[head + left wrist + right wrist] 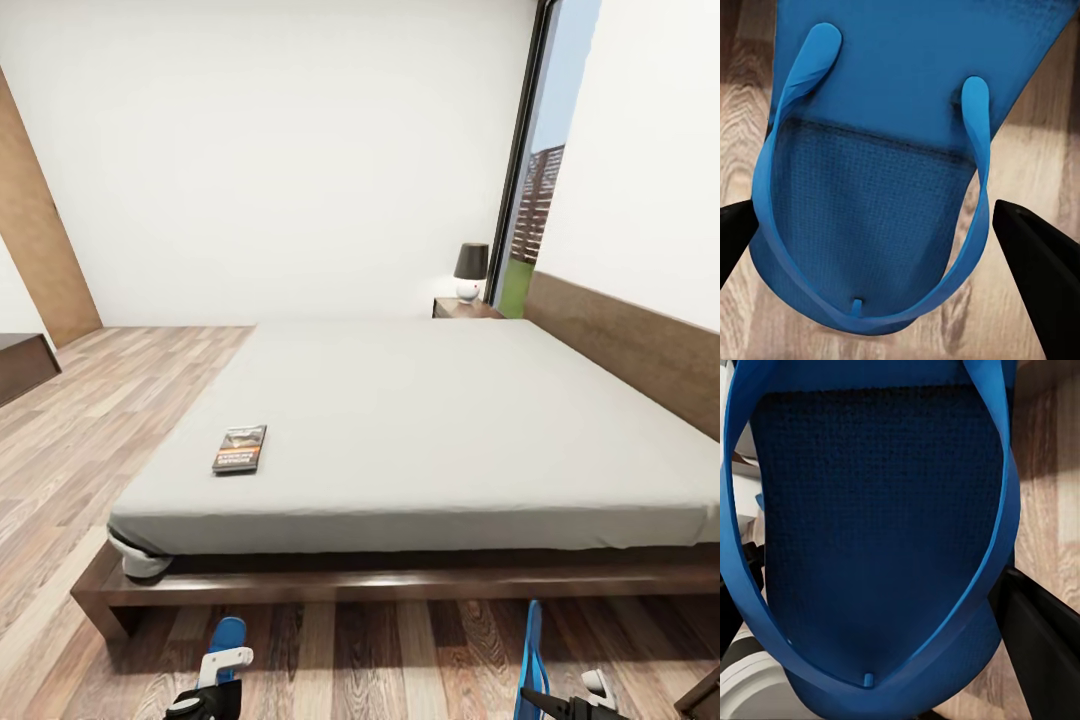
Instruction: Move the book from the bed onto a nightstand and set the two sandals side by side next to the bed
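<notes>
Two blue sandals: one (227,636) at the left gripper (205,700), the other (531,655) on edge at the right gripper (575,705), both low over the plank floor (380,650) near the bed (420,420). L wrist view: sandal (892,172) between dark fingers (1039,262); jaws apart, contact unclear. R wrist view: sandal (877,532) fills the gap, finger (1042,637) against its edge; can't tell if clamped. Book (240,448) lies flat on the mattress, near-left part. Nightstand (462,308) w/ lamp (471,270) at the far side by the window (535,200).
</notes>
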Available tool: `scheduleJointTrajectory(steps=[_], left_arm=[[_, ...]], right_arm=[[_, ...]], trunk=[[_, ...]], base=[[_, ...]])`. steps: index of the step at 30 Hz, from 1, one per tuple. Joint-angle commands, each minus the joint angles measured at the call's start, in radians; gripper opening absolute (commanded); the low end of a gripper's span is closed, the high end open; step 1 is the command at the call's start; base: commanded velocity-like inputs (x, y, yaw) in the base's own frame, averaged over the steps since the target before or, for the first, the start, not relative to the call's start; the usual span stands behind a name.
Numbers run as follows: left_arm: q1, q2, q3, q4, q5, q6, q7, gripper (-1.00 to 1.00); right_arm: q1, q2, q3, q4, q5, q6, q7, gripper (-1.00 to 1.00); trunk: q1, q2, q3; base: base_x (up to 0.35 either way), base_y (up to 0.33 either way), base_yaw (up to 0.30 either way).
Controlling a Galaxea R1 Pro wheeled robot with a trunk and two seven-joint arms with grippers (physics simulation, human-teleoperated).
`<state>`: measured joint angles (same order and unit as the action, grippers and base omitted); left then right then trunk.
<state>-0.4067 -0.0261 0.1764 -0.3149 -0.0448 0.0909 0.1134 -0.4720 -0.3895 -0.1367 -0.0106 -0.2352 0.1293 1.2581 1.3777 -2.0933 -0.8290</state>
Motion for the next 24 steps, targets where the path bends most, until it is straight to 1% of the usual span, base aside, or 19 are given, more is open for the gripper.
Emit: scheduleJointTrajectory(steps=[1,6,8,9,10,11,13,16,24], left_arm=[[-0.001,0.001,0.005,-0.006,-0.004,0.009,0.003,-1.00],[-0.014,0.005,0.006,-0.030,-0.007,0.024,0.008,-1.00],[-0.031,0.006,0.006,-0.086,-0.008,0.123,0.008,-1.00],[-0.038,0.006,0.005,-0.165,-0.008,0.245,0.005,-1.00],[-0.040,0.006,0.005,-0.207,-0.008,0.298,0.003,-1.00],[-0.041,0.006,0.005,-0.244,-0.007,0.339,-0.001,-1.00],[-0.042,0.006,0.005,-0.292,-0.007,0.391,-0.007,-1.00],[-0.043,0.006,0.005,-0.319,-0.009,0.420,-0.011,-1.00],[-0.043,0.005,0.001,-0.321,-0.010,0.427,-0.015,-1.00]], right_arm=[[0.000,0.000,-0.009,0.000,0.003,0.011,0.003,-1.00],[-0.001,0.000,-0.009,0.000,0.003,0.011,0.004,-1.00],[0.000,0.000,-0.009,0.000,0.003,0.011,0.005,-1.00],[0.000,0.000,-0.009,0.000,0.003,0.011,0.007,-1.00],[0.000,0.000,-0.009,0.000,0.003,0.011,0.008,-1.00],[0.000,0.000,-0.009,0.000,0.003,0.011,0.008,-1.00],[0.000,0.000,-0.009,0.000,0.003,0.011,0.009,-1.00],[0.000,0.000,-0.009,0.000,0.003,0.010,0.008,-1.00],[0.000,0.000,-0.009,0.000,0.003,0.010,0.005,-1.00]], trunk=[[0.004,-0.008,-0.004],[0.023,-0.043,-0.020],[0.031,-0.057,-0.026],[0.034,-0.064,-0.029],[0.038,-0.071,-0.032],[0.042,-0.078,-0.035],[0.050,-0.092,-0.042],[0.061,-0.113,-0.051],[0.092,-0.169,-0.076]], base=[[0.000,0.000,0.000],[0.000,0.000,0.000],[0.000,0.000,0.000],[0.000,0.000,0.000],[0.000,0.000,0.000],[0.000,0.000,0.000],[0.000,0.000,0.000],[0.000,0.000,0.000],[0.000,0.000,0.000]])
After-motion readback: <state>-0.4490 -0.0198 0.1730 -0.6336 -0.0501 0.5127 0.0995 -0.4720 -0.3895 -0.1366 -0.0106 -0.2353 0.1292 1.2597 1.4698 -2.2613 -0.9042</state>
